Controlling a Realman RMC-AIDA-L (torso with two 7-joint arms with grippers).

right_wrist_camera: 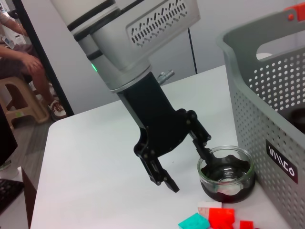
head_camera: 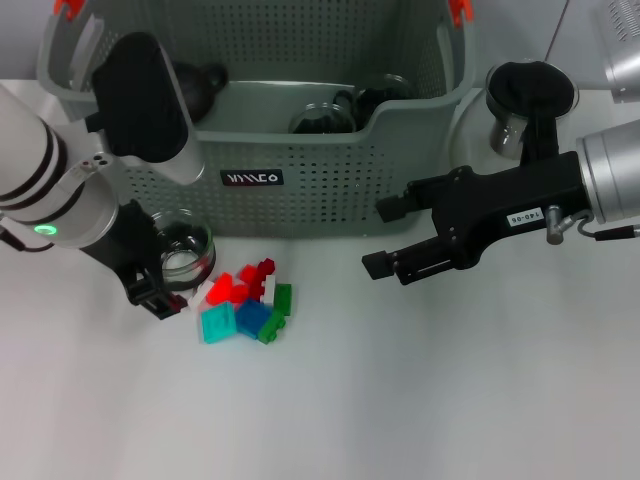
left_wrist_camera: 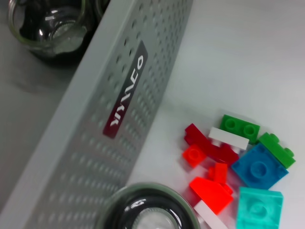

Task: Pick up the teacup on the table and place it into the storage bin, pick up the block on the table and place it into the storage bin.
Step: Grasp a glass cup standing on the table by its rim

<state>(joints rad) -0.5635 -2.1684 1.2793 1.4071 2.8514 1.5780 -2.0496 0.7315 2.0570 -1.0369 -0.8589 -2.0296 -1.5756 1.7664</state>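
Even, bright overhead light on the white table (head_camera: 420, 400); shadows soft and short beneath the right gripper (head_camera: 385, 238) and around the bricks (head_camera: 245, 305) beside the left gripper (head_camera: 165, 290). Small glints on the glass cup (right_wrist_camera: 226, 172) by that gripper's fingers. Left wrist view goes soft up close: cup rim and basket (left_wrist_camera: 95, 143) wall blurred, bricks sharper.

White matte tabletop (head_camera: 420, 400), evenly lit. Grey wall (right_wrist_camera: 62, 62) behind. Beige plastic stool (right_wrist_camera: 19, 98) on grey floor (right_wrist_camera: 28, 138) past table edge, seated person's arm (right_wrist_camera: 16, 52) beside it.
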